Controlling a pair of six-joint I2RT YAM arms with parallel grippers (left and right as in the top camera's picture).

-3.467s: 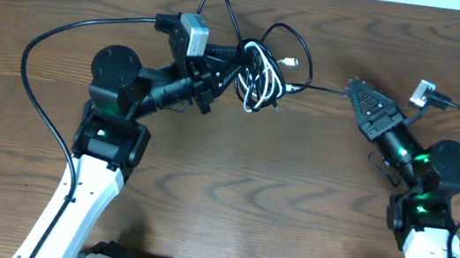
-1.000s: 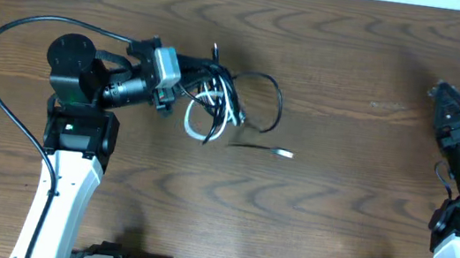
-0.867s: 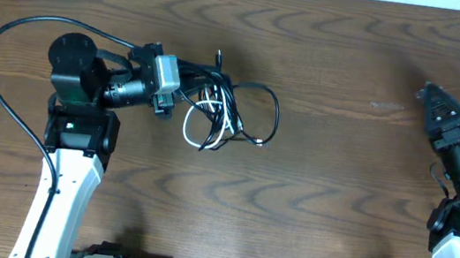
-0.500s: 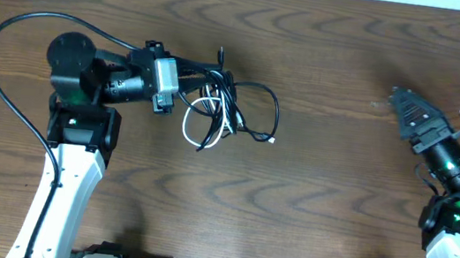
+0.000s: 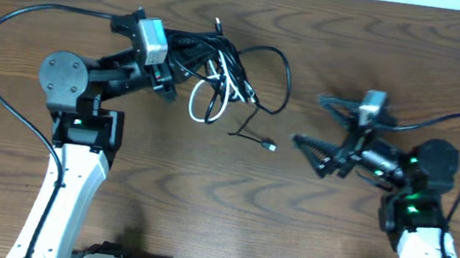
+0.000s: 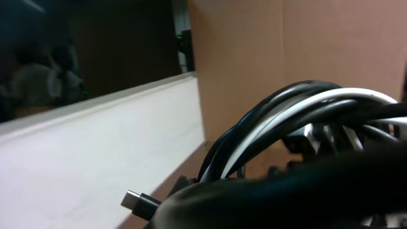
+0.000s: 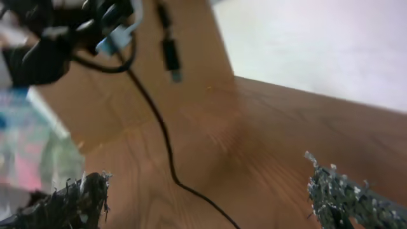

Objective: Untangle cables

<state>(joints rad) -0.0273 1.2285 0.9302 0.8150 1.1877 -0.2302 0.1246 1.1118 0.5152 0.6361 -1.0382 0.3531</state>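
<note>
cables (image 5: 223, 79) send their nearest strand, a thin black cord with a small plug end (image 5: 270, 145), out onto the wooden table (image 5: 228, 209) just left of the right gripper (image 5: 306, 119), which sits over the right half with its jaws spread wide and nothing between them. farther back and to the left, the other black cords and the one white cord sit in a looped knot, bunched at the left gripper (image 5: 185, 52), whose jaws are clamped tight on the bundle near the table's far edge.
</note>
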